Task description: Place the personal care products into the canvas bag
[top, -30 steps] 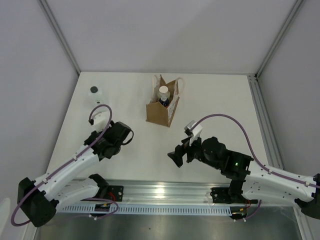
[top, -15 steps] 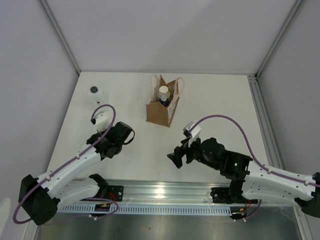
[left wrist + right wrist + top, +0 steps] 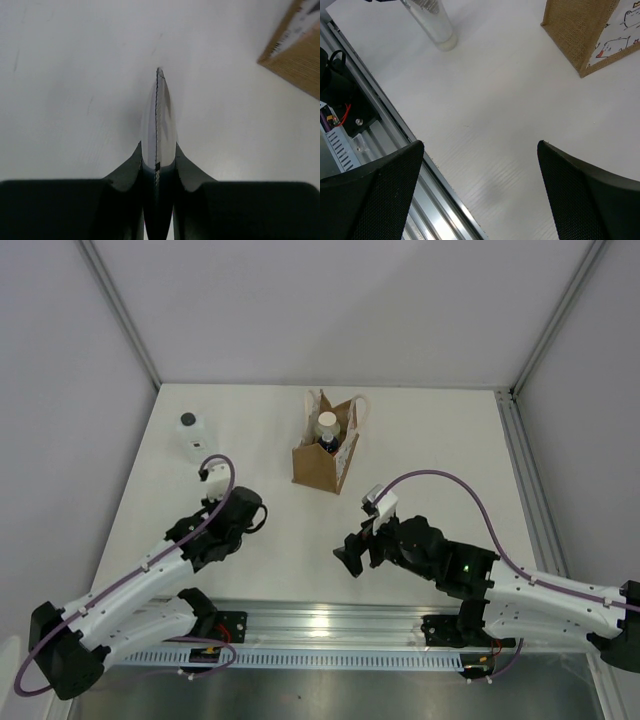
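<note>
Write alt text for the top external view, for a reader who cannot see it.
A tan canvas bag stands at the back of a white table, a cream-white bottle and a dark-blue cap showing inside. A clear bottle with a dark cap stands apart at the left, beyond the left arm; the right arm reaches toward the middle.

Worktop: plain white. Canvas bag, ahead and to the right of the left fingers: tan woven cloth, cream handles, white side panel with a cartoon print touched with red. Clear bottle: dark cap. Left fingers: black. Right fingers: black, fine mesh pattern. Cables: purple.
</note>
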`<state>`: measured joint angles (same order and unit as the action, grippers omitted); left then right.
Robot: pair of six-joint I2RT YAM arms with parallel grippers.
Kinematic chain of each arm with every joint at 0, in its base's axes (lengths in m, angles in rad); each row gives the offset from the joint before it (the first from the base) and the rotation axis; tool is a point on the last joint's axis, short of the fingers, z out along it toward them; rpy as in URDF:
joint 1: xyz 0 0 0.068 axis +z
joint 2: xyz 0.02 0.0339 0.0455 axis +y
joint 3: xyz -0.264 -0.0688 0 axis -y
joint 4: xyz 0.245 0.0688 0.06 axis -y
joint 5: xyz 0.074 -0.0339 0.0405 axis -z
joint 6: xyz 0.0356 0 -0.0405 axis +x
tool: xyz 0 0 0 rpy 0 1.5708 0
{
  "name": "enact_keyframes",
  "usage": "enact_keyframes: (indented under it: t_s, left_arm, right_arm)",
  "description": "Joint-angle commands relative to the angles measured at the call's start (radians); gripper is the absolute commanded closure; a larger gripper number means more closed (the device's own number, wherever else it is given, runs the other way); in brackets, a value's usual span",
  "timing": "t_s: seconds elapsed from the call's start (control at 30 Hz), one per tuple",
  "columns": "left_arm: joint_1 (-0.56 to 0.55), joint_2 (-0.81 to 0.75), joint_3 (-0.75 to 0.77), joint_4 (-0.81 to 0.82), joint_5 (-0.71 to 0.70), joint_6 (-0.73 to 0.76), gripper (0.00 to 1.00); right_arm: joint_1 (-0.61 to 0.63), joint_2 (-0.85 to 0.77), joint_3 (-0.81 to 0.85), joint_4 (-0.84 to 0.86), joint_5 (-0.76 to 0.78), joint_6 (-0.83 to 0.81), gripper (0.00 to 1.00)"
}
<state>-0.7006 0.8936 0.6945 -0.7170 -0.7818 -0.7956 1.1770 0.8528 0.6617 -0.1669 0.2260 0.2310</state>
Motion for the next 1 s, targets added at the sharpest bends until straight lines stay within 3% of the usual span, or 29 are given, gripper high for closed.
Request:
enact_keyframes:
  t_s: [0.0,0.17,0.33,0.53,0.97]
  left_arm:
    - [-0.059,-0.047,0.022,0.230,0.117,0.245,1.00]
    - [-0.114,-0.091,0.046,0.338,0.193,0.352,1.00]
    - [-0.115,-0.166,0.056,0.402,0.381,0.404,1.00]
    - [-0.117,-0.164,0.166,0.452,0.496,0.458,1.00]
    - [-0.116,0.094,0.454,0.565,0.455,0.614,1.00]
  right_arm:
    - [0.009,0.000,0.029,0.012,0.035,-0.013,0.01]
    - [0.010,-0.004,0.027,0.010,0.052,-0.013,0.01]
    - [0.010,-0.011,0.027,0.010,0.061,-0.012,0.01]
    - [0.012,-0.050,0.023,0.001,0.099,-0.001,0.01]
    - [0.012,-0.244,-0.020,-0.003,0.263,0.045,0.01]
